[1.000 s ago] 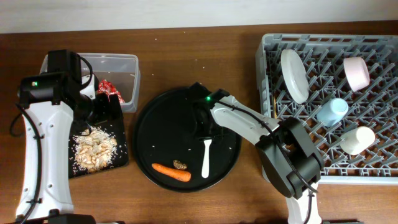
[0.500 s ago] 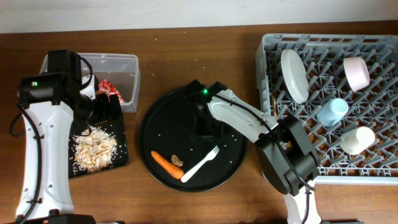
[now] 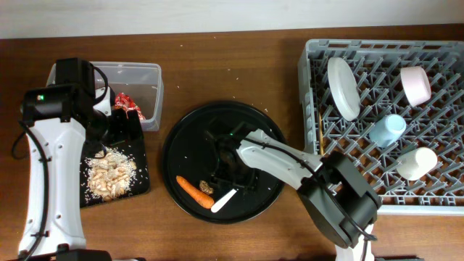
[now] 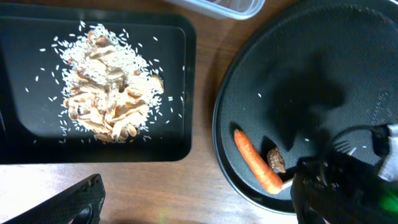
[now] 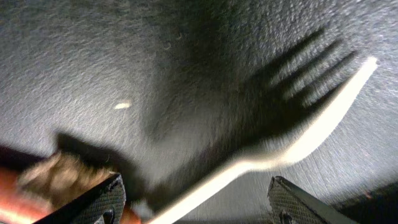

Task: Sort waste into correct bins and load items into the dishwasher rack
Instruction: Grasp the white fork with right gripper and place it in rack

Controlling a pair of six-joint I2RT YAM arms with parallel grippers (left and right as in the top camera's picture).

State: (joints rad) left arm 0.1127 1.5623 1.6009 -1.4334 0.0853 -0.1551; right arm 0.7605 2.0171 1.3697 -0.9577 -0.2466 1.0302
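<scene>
The white fork lies slanted on the large round black tray, between the open fingers of my right gripper. In the overhead view the right gripper covers the fork's head and only the handle shows. The orange carrot and the small brown lump lie just left of it. My left gripper hangs open and empty over the shallow black tray, which holds rice-like scraps. The red wrapper lies in the clear tub.
The grey rack on the right holds the white plate, pink bowl, light-blue cup and white cup. A thin chopstick stands at its left edge. The left wrist view shows the carrot and scraps.
My right gripper moved toward the tray's front, over the fork. The fork swung from upright to slanted and slid left; the carrot shifted left. The left arm has not moved.
</scene>
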